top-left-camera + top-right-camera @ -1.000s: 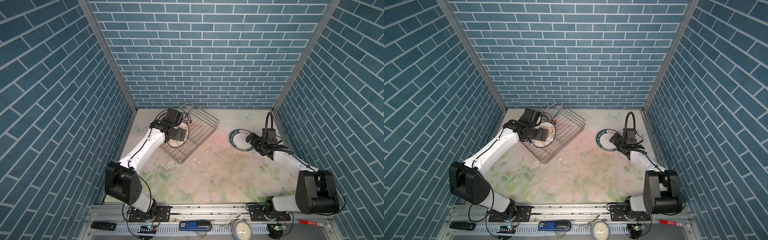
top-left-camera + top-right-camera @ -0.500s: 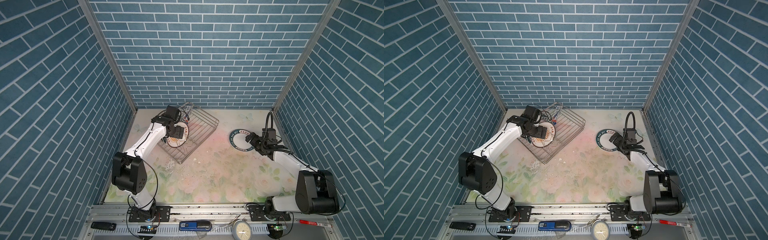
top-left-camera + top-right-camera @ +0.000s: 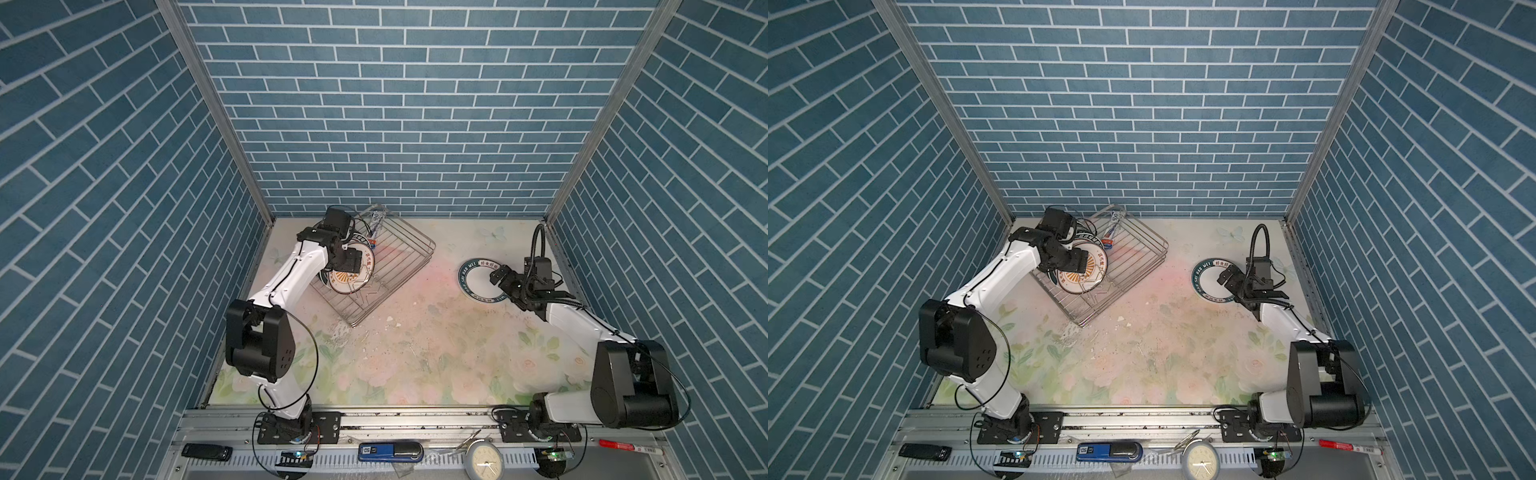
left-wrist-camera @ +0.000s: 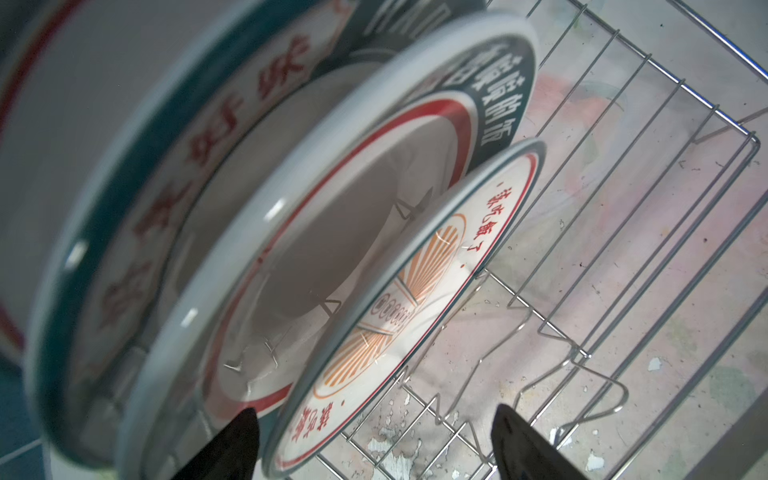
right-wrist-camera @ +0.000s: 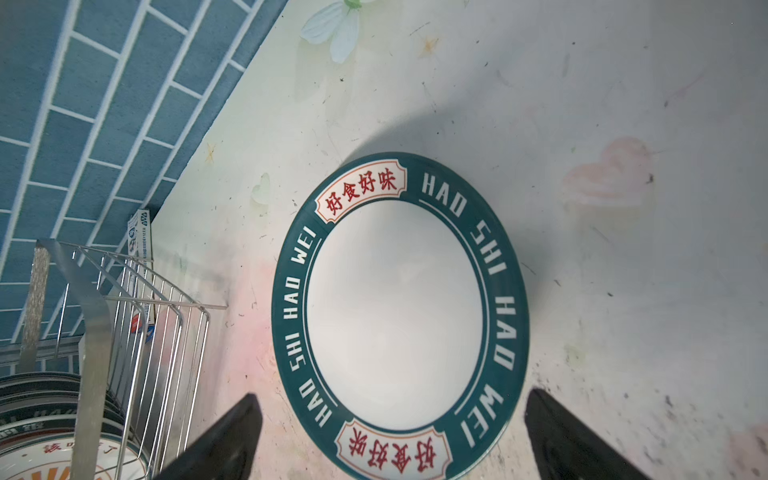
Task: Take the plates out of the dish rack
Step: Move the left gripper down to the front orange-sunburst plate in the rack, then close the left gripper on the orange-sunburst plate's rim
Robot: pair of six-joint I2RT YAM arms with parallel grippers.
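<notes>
Plates (image 4: 332,208) stand on edge in the dish rack (image 3: 399,257), at least four of them leaning close together ahead of the left gripper (image 4: 374,449). Its fingers (image 4: 232,440) are spread wide and straddle the rim of the front plate (image 4: 395,332). One finger is tucked in the narrow gap behind that plate. The other is on its printed side, well apart from it, over bare zigzag wire. That plate bears an orange sunburst and red Chinese characters round a thin red ring. The one behind it carries white characters on a dark teal band. The third shows red characters on a cream panel, blurred.

The right gripper (image 5: 395,440) is spread wide too, its fingers (image 5: 224,440) either side of the near edge of a teal-rimmed plate (image 5: 399,316) lying flat on the table (image 5: 623,104). The rim reads "HAO SHI HAO WEI" in white, with 好食好味 in red on two cream panels. Bare floral tabletop surrounds it, and the rack is well beyond one finger. A paper tag (image 5: 139,232) on the rack's corner is too small to read.
</notes>
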